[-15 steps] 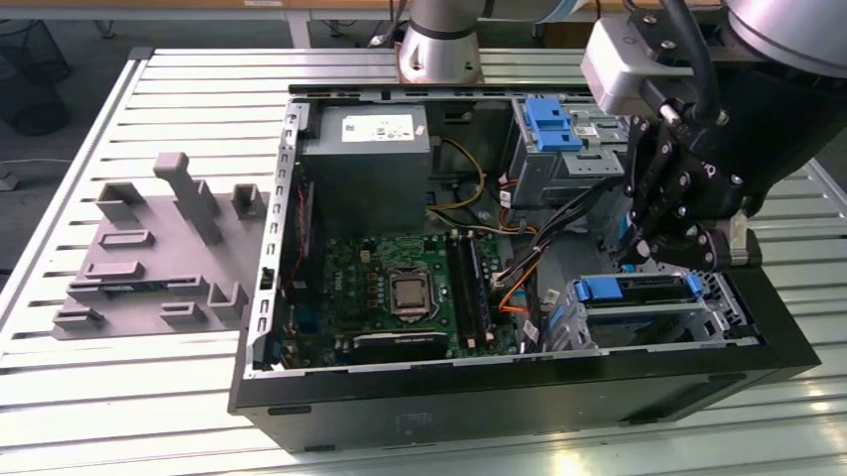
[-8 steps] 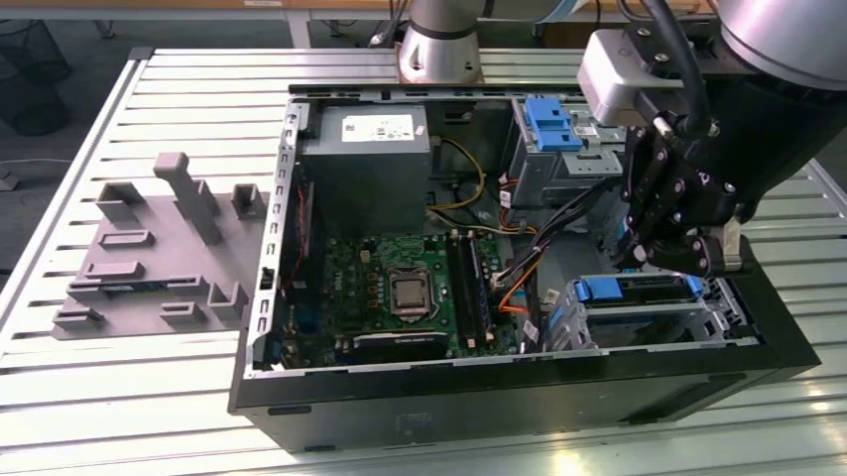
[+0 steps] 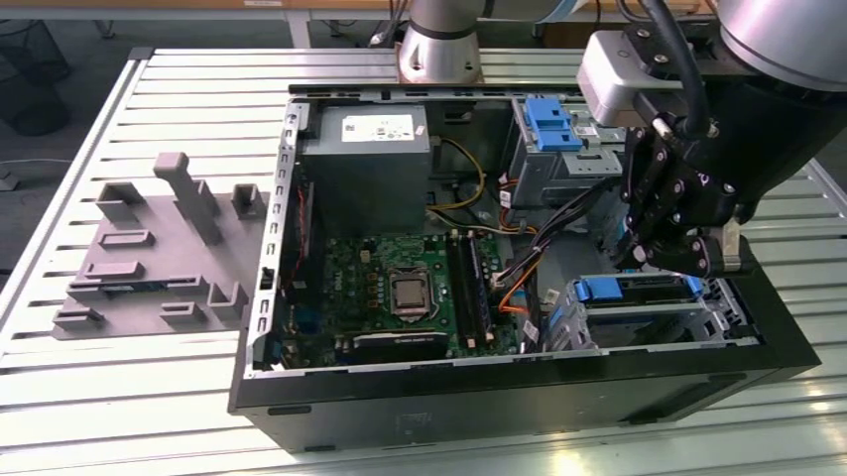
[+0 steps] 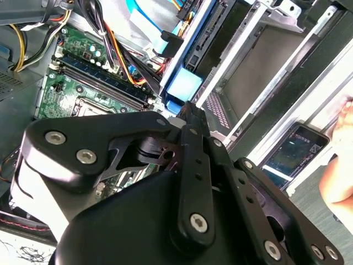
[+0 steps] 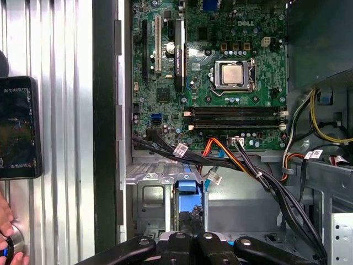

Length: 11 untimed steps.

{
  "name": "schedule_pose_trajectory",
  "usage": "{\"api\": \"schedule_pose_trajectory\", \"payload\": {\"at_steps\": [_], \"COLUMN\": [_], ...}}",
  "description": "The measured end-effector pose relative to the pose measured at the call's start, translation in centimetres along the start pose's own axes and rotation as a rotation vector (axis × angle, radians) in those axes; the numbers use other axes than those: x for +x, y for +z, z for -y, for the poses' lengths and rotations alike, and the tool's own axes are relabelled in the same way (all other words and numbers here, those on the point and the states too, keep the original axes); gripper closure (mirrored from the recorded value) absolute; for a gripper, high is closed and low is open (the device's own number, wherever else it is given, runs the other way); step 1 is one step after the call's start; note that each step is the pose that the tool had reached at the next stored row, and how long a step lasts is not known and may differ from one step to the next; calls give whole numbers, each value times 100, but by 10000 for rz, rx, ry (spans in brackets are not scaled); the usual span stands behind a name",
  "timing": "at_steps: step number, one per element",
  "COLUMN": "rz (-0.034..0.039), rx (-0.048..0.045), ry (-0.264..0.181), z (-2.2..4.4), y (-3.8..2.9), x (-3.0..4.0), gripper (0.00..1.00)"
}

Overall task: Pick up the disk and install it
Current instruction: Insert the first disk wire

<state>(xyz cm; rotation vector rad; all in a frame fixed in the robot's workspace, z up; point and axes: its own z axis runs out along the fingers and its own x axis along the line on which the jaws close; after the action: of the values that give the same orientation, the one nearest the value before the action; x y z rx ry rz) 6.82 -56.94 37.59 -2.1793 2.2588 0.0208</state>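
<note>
At the open black computer case's (image 3: 503, 402) near corner on the exterior view's right, align the black claw (image 4: 189, 108), shut above the blue-framed flat silver disk (image 3: 636, 289) in its grey metal cage (image 3: 622, 322), squarely with the rails.

Exterior view high, looking steeply down on the open computer case (image 3: 503, 407) on the table (image 3: 133, 397), arm base (image 3: 441, 45) at twelve o'clock, both wrist views close inside, first squarely facing the motherboard (image 5: 165, 66), second slanting past the gripper (image 4: 186, 110), all sharing the motherboard.
</note>
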Motion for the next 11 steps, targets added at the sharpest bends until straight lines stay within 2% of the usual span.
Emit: {"api": "schedule_pose_trajectory", "payload": {"at_steps": [3, 5, 11], "rz": [0, 2, 0], "rx": [0, 0, 0], "ry": [0, -1, -1], "z": [2, 28, 215], "y": [1, 2, 3], "x": [0, 0, -11], "gripper": [89, 89, 89]}}
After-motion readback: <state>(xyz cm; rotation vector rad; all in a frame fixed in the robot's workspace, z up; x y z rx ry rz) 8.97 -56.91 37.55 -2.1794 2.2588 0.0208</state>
